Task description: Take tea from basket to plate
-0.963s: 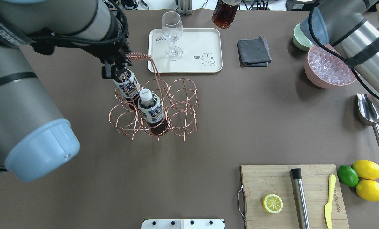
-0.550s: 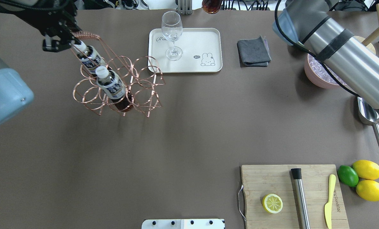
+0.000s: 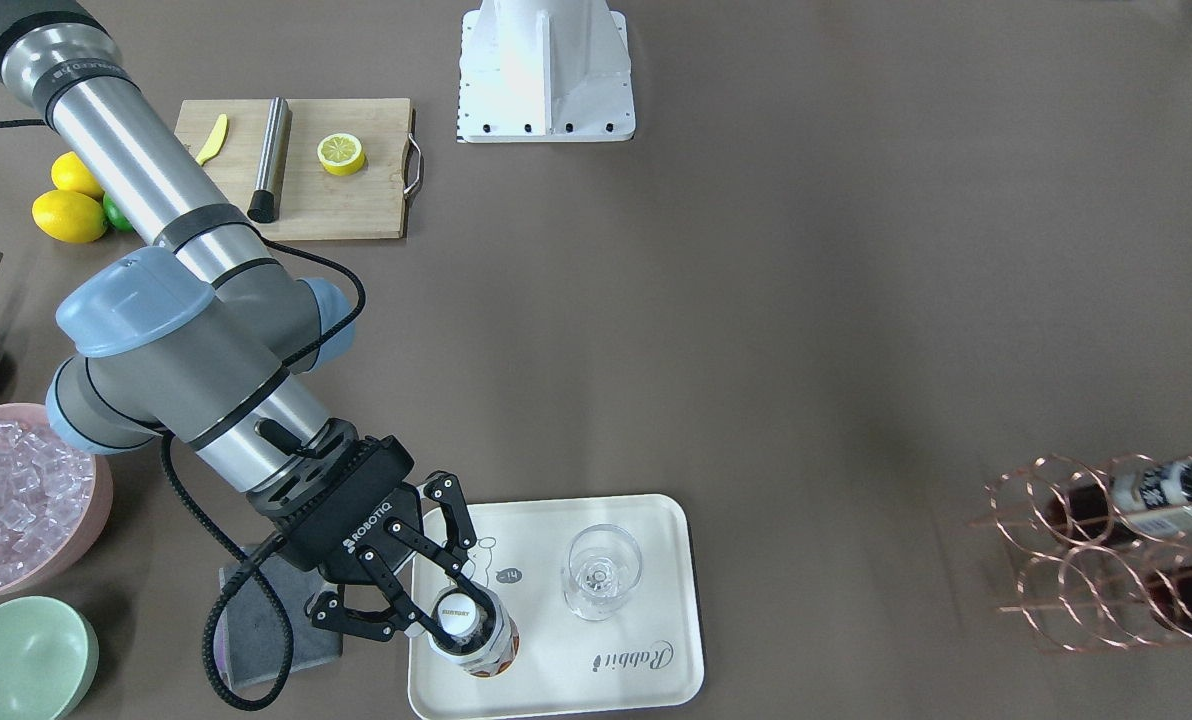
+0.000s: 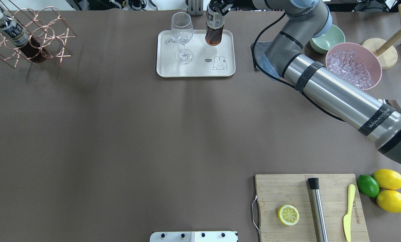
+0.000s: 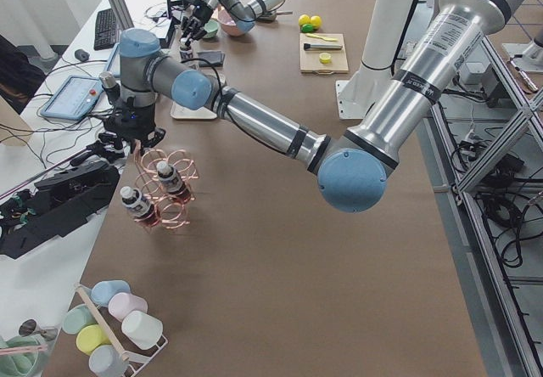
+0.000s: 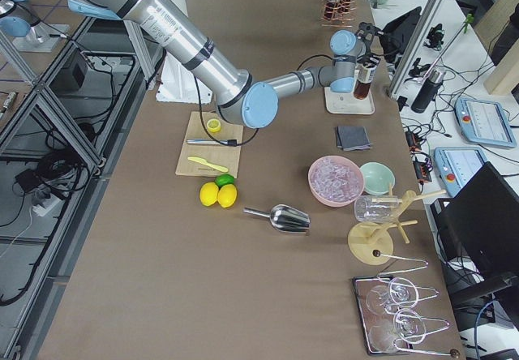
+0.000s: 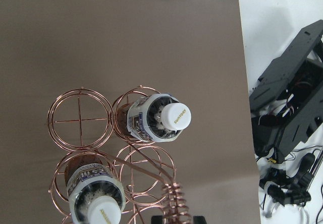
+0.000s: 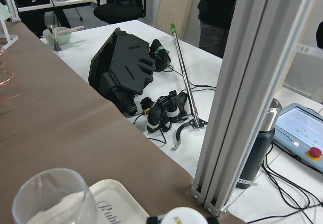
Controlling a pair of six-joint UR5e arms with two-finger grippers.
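A tea bottle [image 4: 214, 29] with a white cap is held just above the cream plate [image 4: 193, 69], beside a clear wine glass [image 4: 182, 37]. My right gripper [image 3: 446, 610] is closed around the bottle's [image 3: 471, 640] neck from above. The copper wire basket [image 4: 35, 33] is at the table's far left corner with two more tea bottles [image 7: 161, 118] in it. My left gripper [image 7: 176, 220] is shut on the basket's coiled handle [image 7: 174, 201]. It is out of the overhead view and shows small in the left exterior view [image 5: 129, 135].
A grey cloth [image 3: 266, 610] lies right of the plate under my right arm. A pink ice bowl [image 4: 352, 65] and a green bowl [image 4: 326, 40] stand at the back right. A cutting board [image 4: 288, 191] with half a lemon, muddler and knife is at front right.
My left arm has carried the basket with its two bottles from beside the plate to the far left corner. My right arm has brought the tea bottle down to just above the plate.
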